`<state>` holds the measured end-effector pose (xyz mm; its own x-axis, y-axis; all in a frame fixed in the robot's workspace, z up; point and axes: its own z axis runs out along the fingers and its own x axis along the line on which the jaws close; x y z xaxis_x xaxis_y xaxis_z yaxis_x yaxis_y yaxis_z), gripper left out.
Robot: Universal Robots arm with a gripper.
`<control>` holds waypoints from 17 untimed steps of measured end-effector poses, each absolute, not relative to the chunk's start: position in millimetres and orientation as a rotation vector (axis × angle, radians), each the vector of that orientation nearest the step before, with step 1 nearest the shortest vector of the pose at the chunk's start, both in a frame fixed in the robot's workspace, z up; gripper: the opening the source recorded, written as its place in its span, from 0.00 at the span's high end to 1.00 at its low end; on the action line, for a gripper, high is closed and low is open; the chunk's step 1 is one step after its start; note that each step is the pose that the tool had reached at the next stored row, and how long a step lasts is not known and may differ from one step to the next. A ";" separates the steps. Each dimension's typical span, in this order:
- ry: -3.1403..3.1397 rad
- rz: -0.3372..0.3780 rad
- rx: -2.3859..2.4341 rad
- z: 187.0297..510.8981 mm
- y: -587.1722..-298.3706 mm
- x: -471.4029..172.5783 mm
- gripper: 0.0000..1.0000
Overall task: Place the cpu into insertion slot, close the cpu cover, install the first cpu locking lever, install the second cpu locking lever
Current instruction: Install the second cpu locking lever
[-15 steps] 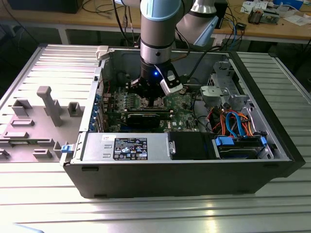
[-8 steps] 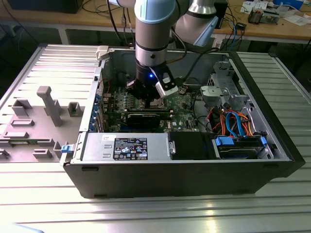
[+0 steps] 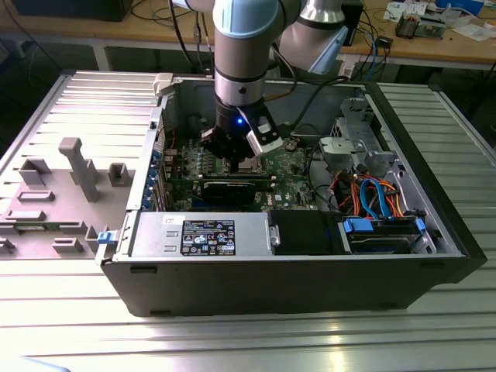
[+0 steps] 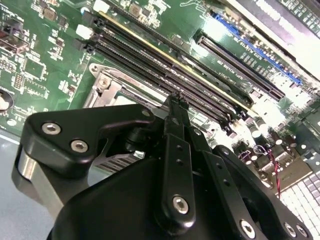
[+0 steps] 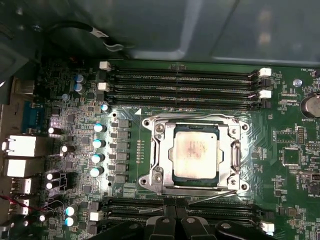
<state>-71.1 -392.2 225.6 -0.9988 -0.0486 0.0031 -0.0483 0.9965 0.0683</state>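
In the first wrist view the cpu [image 5: 195, 152] lies flat in the insertion slot [image 5: 150, 181] on the green board, its dull silver top showing through the window of the cpu cover [image 5: 159, 150], which lies down over it. A thin wire locking lever [image 5: 215, 196] runs slanted along the socket's near side. My gripper [image 5: 175, 209] is right at that lever with its black fingers together. The second wrist view has the gripper [image 4: 176, 100] tips meeting just above the socket's metal frame [image 4: 107, 85]. In the exterior view the gripper [image 3: 239, 161] reaches down inside the open computer case.
Long memory slots [image 5: 180, 82] flank the socket on two sides, with capacitors [image 5: 98, 142] beside it. A long black card [image 3: 232, 188] crosses the board in front of the gripper. The power supply [image 3: 201, 232], drive cage [image 3: 384, 232] and cables [image 3: 372, 194] crowd the case.
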 end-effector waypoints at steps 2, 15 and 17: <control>-3.134 -0.110 0.078 225.3 -392.2 -74.0 0.89; -3.126 -0.194 0.156 222.5 -406.1 -81.3 0.89; -3.124 -0.202 0.178 221.5 -406.1 -83.8 0.89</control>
<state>-83.8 -406.1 221.5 -0.9935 -0.1135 -0.0013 -0.1127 0.9852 0.1290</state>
